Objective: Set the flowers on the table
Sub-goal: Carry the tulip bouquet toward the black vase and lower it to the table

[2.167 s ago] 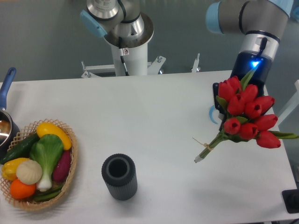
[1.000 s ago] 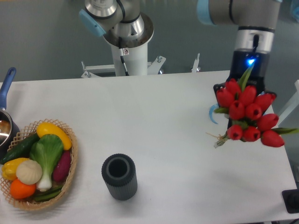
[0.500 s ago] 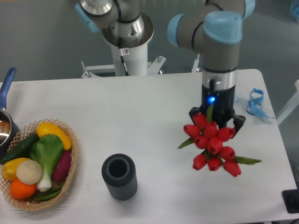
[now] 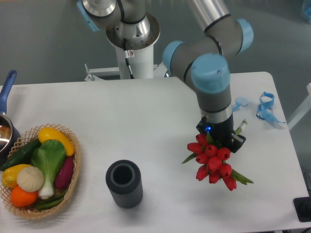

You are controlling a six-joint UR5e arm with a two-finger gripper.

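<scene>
The flowers (image 4: 214,163), a bunch of red tulips with green leaves, hang over the right half of the white table (image 4: 146,116). Their heads point toward the front edge. A pale stem end (image 4: 241,126) sticks out behind the wrist. My gripper (image 4: 218,140) points down and is shut on the flowers around the stems, right above the heads. The fingers are mostly hidden by the blooms and the wrist. Whether the blooms touch the tabletop I cannot tell.
A dark grey ribbed cylinder (image 4: 124,184) stands front centre. A wicker basket (image 4: 75,167) of vegetables sits at the left, with a blue-handled pot (image 4: 7,87) behind it. Curly blue ribbon pieces (image 4: 265,107) lie at the back right. The robot base (image 4: 131,43) stands behind the table.
The arm has carried the flowers from the table's right edge leftward toward the middle. The bunch has turned so the heads face the front, and it sits lower.
</scene>
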